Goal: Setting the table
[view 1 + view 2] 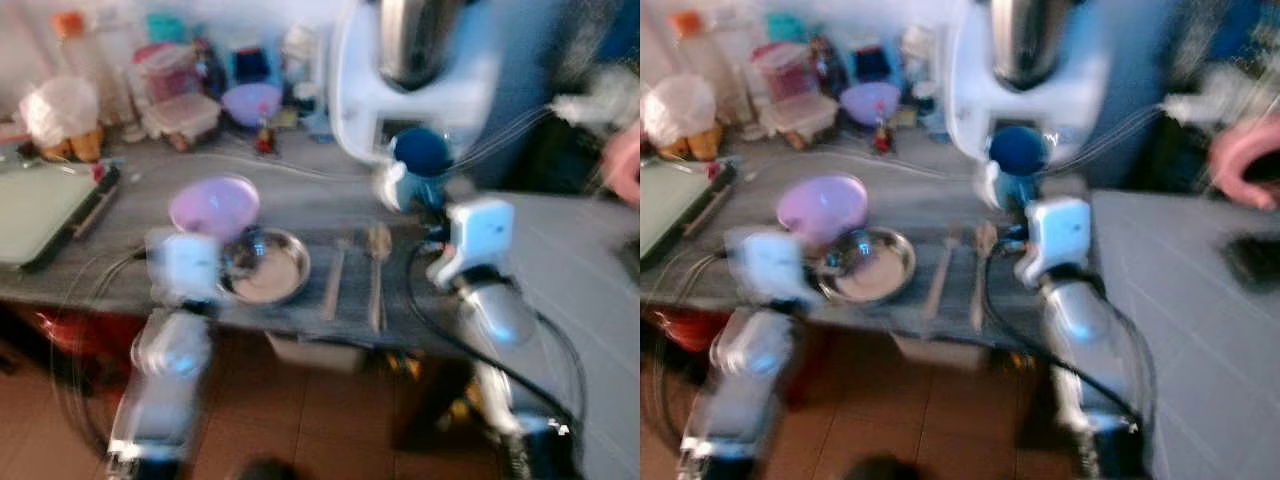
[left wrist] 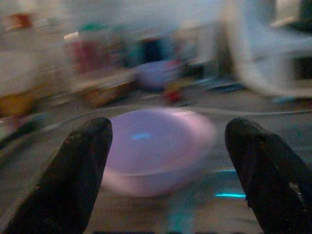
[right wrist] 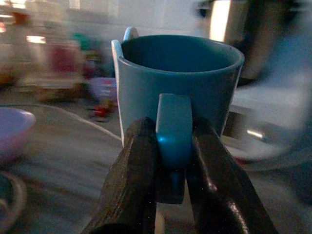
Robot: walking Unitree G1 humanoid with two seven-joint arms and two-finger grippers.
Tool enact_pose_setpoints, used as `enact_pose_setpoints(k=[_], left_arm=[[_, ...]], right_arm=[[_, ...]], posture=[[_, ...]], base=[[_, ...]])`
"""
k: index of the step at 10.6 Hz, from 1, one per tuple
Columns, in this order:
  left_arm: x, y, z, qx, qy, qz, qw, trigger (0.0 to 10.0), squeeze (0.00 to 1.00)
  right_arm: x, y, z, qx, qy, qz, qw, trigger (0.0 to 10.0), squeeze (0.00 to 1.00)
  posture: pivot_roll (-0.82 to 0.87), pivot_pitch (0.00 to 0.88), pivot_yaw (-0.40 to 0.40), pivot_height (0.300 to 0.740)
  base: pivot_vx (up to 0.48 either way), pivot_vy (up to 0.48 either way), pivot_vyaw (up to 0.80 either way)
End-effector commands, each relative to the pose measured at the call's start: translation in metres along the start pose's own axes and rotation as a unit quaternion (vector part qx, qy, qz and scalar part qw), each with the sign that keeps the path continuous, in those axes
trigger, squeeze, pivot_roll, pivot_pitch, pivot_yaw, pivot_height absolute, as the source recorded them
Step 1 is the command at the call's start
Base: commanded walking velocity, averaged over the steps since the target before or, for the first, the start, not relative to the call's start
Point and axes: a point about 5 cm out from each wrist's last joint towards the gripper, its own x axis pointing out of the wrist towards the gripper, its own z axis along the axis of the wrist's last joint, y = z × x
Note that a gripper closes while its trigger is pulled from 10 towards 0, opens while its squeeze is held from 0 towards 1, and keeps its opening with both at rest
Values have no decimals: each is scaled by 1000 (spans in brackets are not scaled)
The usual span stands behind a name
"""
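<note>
The right gripper (image 3: 168,146) has its jaws clamped on the handle of the blue mug (image 3: 180,78) – lower it upright to the desk (image 1: 300,190) beyond the cutlery – while the left gripper's (image 2: 168,165) jaws gape before the pink bowl (image 2: 156,146).

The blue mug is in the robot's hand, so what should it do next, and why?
Probably lower the blue mug onto the grey counter behind the cutlery. The right gripper has its jaws shut on the handle, and the metal bowl and cutlery already lie there.
</note>
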Motion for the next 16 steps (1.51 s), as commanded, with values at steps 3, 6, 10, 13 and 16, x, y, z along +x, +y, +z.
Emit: enact_pose_setpoints(k=[3,6,10,13,16], left_arm=[[-2,4,4,10,-2,13,1000,10000,0],[-9,17,-1,27,15,44,999,10000,0],[-26,20,-7,31,40,47,998,10000,0],[-35,20,-6,33,46,44,997,10000,0],[-46,22,-5,34,59,45,997,10000,0]], right_arm=[[8,-7,5,0,-14,-2,1000,10000,0],[22,-13,-4,10,11,22,1000,10000,0],[33,-19,-15,3,31,33,999,10000,0],[44,-9,-17,11,33,68,997,10000,0],[51,-4,-21,21,43,98,994,10000,0]], posture=[[-42,0,57,740],[-29,0,57,740],[3,43,54,740],[27,87,50,740],[45,118,50,740]], base=[[0,0,796],[0,0,0],[0,0,0],[0,0,0],[0,0,0]])
